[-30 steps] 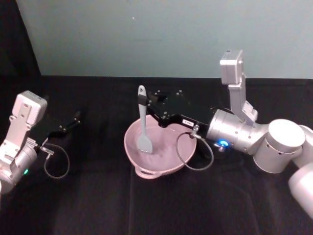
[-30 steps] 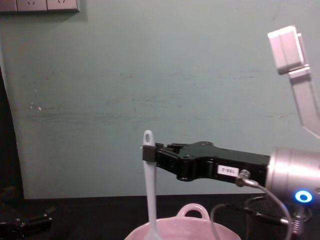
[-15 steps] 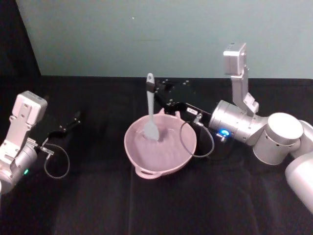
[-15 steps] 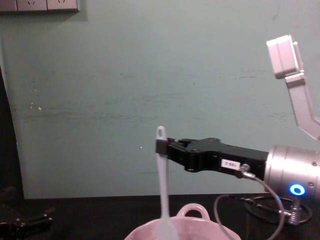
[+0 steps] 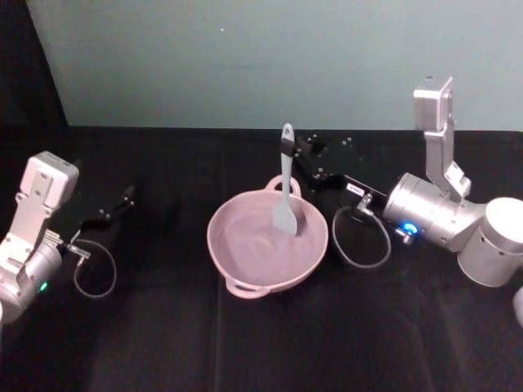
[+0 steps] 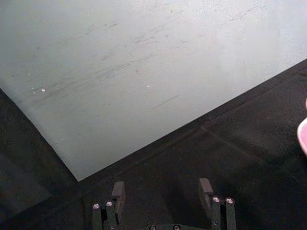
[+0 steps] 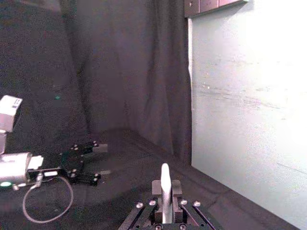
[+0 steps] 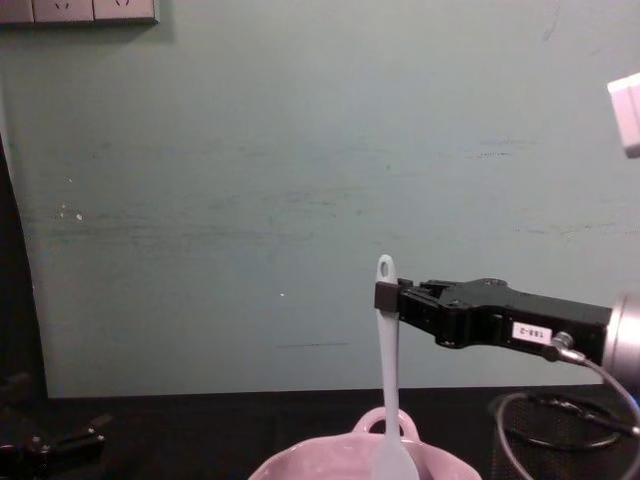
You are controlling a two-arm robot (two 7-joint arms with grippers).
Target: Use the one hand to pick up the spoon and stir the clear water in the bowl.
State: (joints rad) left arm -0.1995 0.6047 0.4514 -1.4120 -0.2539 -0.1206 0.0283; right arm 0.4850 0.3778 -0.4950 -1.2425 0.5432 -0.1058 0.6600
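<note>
The pink bowl [image 5: 225,255] sits mid-table, its rim also at the bottom of the chest view [image 8: 300,462]. Clear water [image 5: 255,245] glints faintly inside it. The white spoon [image 5: 285,200] stands nearly upright, its flat head dipped in the bowl's back right part. My right gripper [image 5: 288,152] reaches in from the right and is shut on the spoon's upper handle [image 8: 386,340], just below the hole. The right wrist view looks along the handle end [image 7: 165,184] clamped between the fingers. My left gripper [image 5: 124,198] is parked at the left, open and holding nothing [image 6: 161,191].
A black wire-mesh cup [image 8: 560,420] stands behind the right arm's cable loop [image 5: 359,237], right of the bowl. The table is draped in black cloth [image 5: 163,343], with a pale green wall [image 5: 245,57] behind. The bowl's loop handle [image 8: 383,420] is on its far rim.
The right gripper has carried the upright spoon from the bowl's left side across to its back right. The left arm has stayed still.
</note>
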